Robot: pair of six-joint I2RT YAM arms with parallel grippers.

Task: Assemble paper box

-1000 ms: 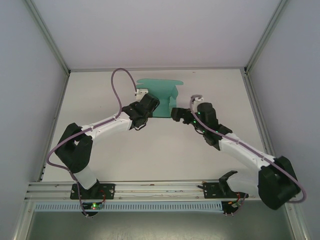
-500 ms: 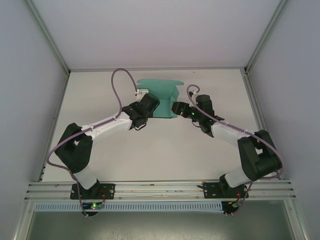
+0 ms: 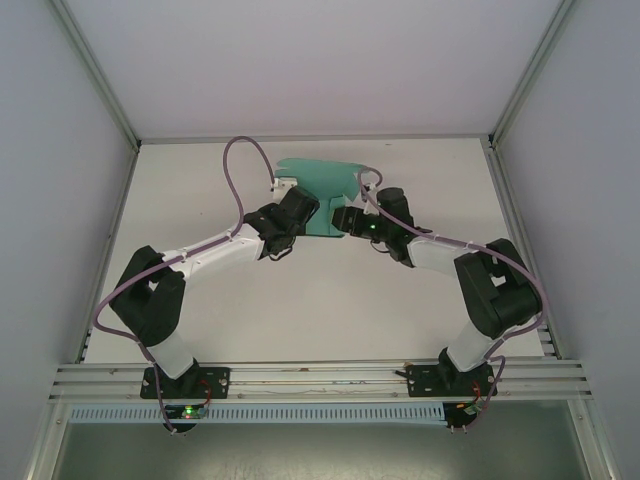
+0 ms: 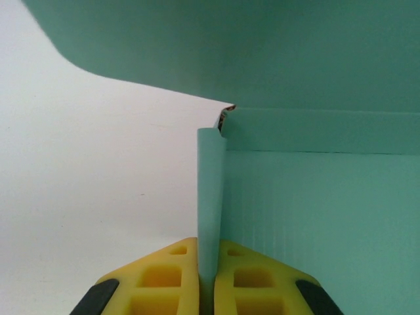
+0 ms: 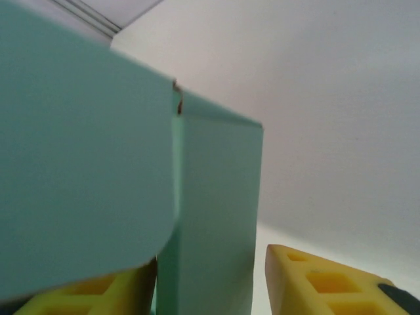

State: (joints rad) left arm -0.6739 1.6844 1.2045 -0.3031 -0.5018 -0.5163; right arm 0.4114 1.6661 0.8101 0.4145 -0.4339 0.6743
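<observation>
While the left hand (image 4: 206, 254) pinches a paper box (image 4: 315, 210) flap, the right hand (image 5: 211, 264) straddles another, unclenched.

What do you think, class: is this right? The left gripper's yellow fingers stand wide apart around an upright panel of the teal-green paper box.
Not quite. The left gripper is not wide apart: its yellow fingers are closed tight on the upright panel of the teal-green paper box, with the thin card pinched between them. The left wrist view shows it. The rest of the statement stands.
</observation>
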